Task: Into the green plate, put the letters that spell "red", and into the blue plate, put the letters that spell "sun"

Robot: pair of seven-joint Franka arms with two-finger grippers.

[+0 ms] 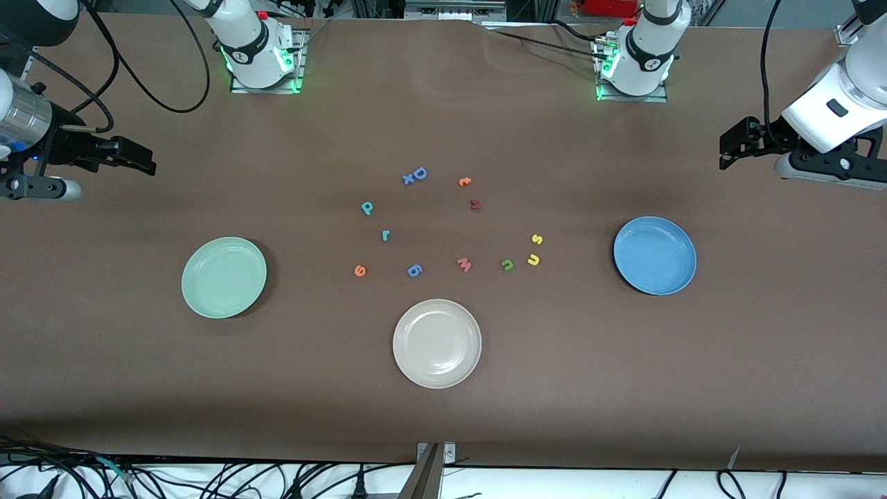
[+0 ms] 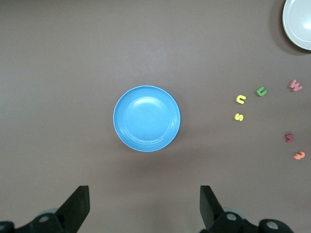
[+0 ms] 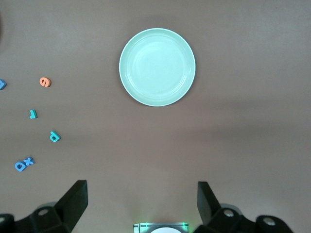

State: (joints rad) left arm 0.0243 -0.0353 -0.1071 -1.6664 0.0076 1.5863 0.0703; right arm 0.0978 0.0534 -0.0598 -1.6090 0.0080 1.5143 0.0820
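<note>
Overhead, left hand [image 2: 143, 206] and right hand [image 3: 141, 204] both spread, apparently empty.

Mint-green plate [image 1: 224, 277], blue plate [image 1: 655, 255], beige-white plate [image 1: 437, 343], brown table [image 1: 624, 381]

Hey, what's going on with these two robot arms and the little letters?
Nothing is being handled yet. The left claw hangs open over the table's left-arm end, the right claw open over the other end. The green plate and blue plate hold nothing; the foam letters lie scattered between them.
</note>
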